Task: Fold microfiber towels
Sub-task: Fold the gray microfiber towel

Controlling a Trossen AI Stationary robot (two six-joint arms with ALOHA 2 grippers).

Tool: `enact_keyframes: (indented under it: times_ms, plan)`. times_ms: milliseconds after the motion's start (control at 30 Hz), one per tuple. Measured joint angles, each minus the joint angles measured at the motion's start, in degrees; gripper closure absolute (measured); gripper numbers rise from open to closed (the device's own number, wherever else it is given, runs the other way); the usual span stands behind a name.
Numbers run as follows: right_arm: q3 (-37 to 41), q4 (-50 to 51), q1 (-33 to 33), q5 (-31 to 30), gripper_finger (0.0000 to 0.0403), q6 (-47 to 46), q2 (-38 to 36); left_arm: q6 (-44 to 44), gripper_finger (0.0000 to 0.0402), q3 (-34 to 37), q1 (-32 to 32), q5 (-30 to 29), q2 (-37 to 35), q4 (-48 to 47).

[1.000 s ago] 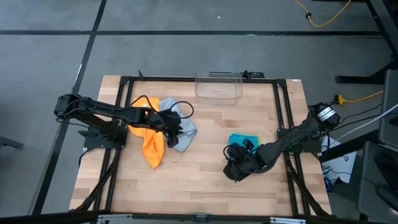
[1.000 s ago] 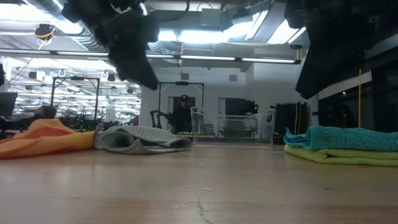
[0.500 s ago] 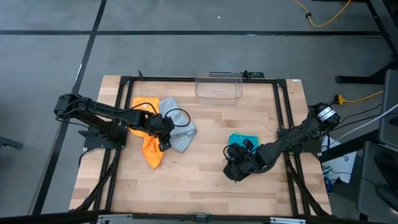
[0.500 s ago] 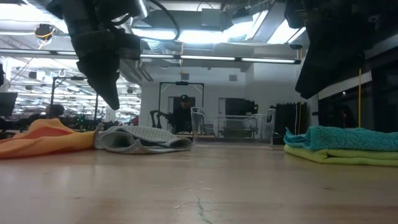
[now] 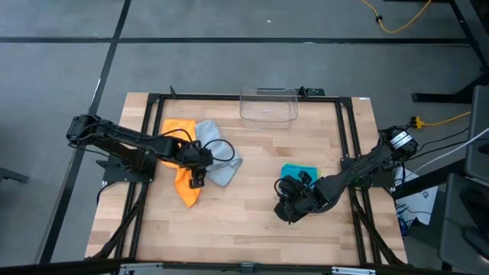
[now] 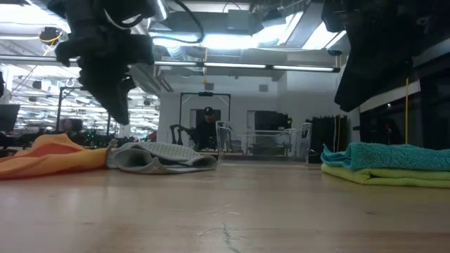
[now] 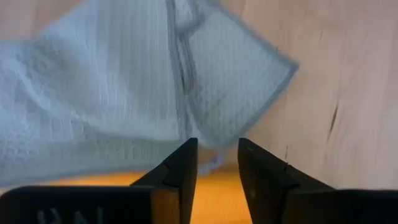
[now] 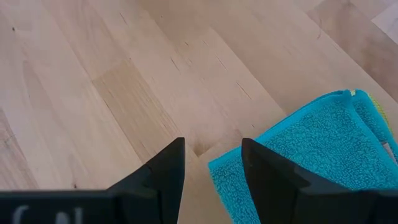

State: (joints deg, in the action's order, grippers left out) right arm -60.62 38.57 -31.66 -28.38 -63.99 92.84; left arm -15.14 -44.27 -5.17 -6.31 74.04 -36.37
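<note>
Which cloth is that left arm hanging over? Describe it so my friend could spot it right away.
Start at the clear plastic bin at the far edge of the wooden table, then look toward the left arm. Two loose cloths lie side by side there; it is the orange towel, crumpled, touching the light grey towel.

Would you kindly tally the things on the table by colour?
Orange microfiber towel: 1
Light grey microfiber towel: 1
Teal blue microfiber towel: 1
Lime green microfiber towel: 1
Clear plastic bin: 1
Total: 5
</note>
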Motion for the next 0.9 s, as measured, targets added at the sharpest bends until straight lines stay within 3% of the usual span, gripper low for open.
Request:
enact_keyframes:
  times_ms: [367, 567, 900]
  plan:
    - [0.0, 0.0, 0.0, 0.0, 0.0242, 0.0, 0.0, 0.9, 0.0194, 3.2, 0.0, 0.0, 0.1, -0.9]
    - [0.0, -0.1, 0.0, 0.0, 0.0242, 0.0, 0.0, 2.2, 0.019, 7.0, 0.0, -2.2, 0.4, 7.7]
    - [0.0, -0.2, 0.0, 0.0, 0.0242, 0.0, 0.0, 3.7, 0.0191, 11.0, 0.0, -3.4, 0.7, 10.6]
